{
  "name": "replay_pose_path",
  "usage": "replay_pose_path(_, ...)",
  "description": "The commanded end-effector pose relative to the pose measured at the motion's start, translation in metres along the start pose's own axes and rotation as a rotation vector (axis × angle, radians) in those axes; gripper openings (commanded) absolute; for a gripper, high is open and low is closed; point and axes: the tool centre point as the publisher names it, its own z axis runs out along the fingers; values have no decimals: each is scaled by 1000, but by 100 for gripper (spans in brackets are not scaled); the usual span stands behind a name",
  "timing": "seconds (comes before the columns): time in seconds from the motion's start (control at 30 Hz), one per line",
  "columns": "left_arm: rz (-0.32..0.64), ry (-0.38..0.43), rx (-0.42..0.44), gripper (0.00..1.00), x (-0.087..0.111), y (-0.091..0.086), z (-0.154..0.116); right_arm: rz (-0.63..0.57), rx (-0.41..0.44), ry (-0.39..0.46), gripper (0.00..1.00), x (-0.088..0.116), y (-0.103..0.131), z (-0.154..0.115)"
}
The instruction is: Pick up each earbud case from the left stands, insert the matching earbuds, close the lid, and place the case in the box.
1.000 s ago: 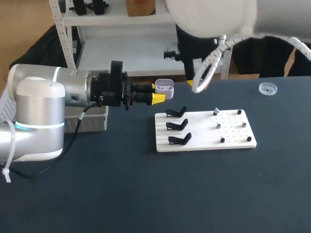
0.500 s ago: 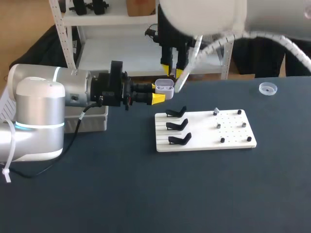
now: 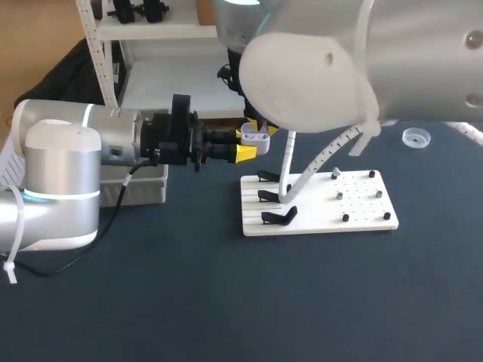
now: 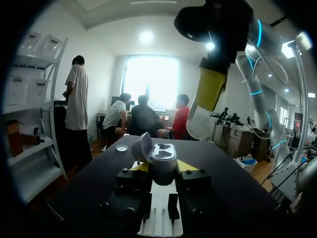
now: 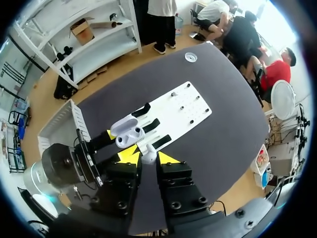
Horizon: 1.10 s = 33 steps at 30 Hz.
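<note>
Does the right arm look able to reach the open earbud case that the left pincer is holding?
Probably yes. The left pincer holds the case open side up, and the right pincer, gripping an earbud, hangs just above it with nothing between them.

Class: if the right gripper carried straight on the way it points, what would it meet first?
Most likely the open earbud case, held in the left gripper just ahead of the right gripper and its earbud; depth is unclear.
</note>
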Motion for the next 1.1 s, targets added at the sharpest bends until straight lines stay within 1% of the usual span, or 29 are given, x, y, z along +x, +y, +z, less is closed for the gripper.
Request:
replay_pose_path(0.03, 1, -1, -5, 0, 0, -2, 0, -11, 14, 9, 0, -3, 9, 8)
replay_pose_path(0.27, 1, -1, -5, 0, 0, -2, 0, -48, 30, 56, 0, -6, 20, 17)
replay_pose_path(0.43, 1, -1, -5, 0, 0, -2, 0, -51, 28, 65, 0, -11, 25, 20)
replay_pose_path(0.77, 1, -1, -5, 0, 0, -2, 0, -72, 62, 125, 0, -15, 23, 22)
replay_pose_path(1.1, 1, -1, -5, 0, 0, -2, 0, -80, 81, 145, 0, -17, 24, 32)
